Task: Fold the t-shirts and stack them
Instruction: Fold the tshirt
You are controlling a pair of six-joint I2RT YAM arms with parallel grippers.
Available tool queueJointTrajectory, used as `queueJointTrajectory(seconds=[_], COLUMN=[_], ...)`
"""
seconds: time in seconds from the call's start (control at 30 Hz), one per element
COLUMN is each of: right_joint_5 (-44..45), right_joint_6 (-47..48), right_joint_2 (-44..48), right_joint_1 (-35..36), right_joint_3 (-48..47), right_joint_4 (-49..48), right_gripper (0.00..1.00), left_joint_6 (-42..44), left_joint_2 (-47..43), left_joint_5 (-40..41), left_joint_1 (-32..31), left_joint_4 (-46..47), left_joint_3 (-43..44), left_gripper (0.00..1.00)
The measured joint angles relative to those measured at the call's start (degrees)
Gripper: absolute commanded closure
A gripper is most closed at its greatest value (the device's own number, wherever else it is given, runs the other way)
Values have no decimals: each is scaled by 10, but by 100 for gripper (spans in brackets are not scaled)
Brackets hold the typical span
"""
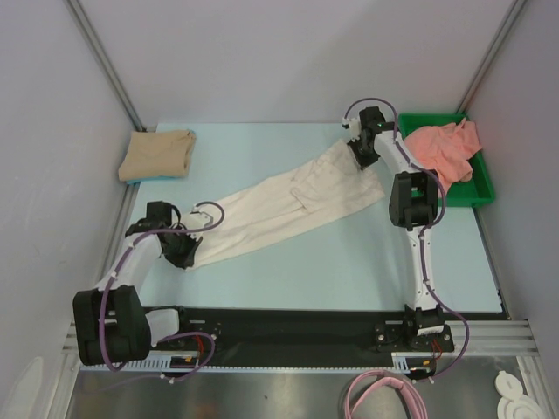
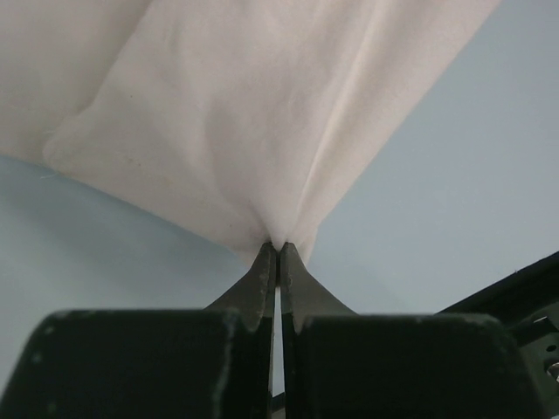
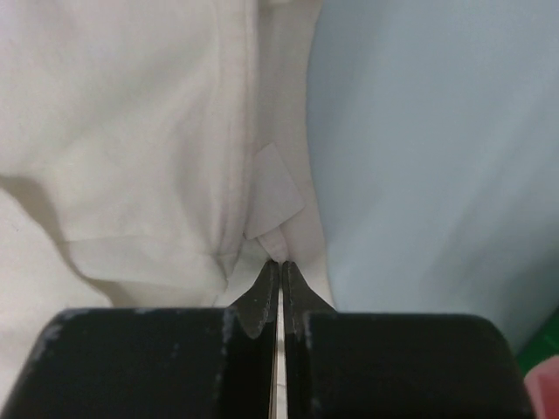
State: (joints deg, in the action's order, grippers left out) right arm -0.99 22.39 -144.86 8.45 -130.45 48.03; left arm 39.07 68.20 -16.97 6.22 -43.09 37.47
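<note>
The cream-white t-shirt [image 1: 284, 208] lies stretched in a long diagonal band across the pale blue table. My left gripper [image 1: 185, 255] is shut on its near-left end; in the left wrist view the cloth [image 2: 227, 113] fans out from the pinched fingertips [image 2: 279, 249]. My right gripper [image 1: 358, 155] is shut on the far-right end, where the right wrist view shows the fabric [image 3: 140, 131] and a small label [image 3: 278, 194] bunched at the gripper [image 3: 279, 264]. A tan-beige t-shirt [image 1: 159, 154] lies folded at the far left. The salmon-pink t-shirt [image 1: 445, 150] sits crumpled in the green tray [image 1: 479, 194].
The green tray stands at the far right, just behind the right arm's elbow [image 1: 416, 199]. Grey walls and metal posts [image 1: 103, 61] close in the table on three sides. A black rail [image 1: 288, 327] runs along the near edge.
</note>
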Motion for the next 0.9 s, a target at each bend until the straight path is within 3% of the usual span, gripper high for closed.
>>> queueJointTrajectory(seconds=[0.37,0.63,0.9], right_joint_5=[12,8,1], right_joint_6=[9,12,12], right_joint_2=[-61,-94,-142], right_joint_1=[11,15,16], right_joint_3=[-94,-132,-192], right_joint_4=[-43,-112,-166], right_gripper=[100,100,100], left_joint_6=[10,34,22], left_joint_2=[-19,-19,27], left_joint_5=[-20,-28,-30], left_joint_1=[-45,-174,-360], left_joint_4=[-57,-114,-150], left_joint_3=[1,26,88], left_gripper=[100,98,96])
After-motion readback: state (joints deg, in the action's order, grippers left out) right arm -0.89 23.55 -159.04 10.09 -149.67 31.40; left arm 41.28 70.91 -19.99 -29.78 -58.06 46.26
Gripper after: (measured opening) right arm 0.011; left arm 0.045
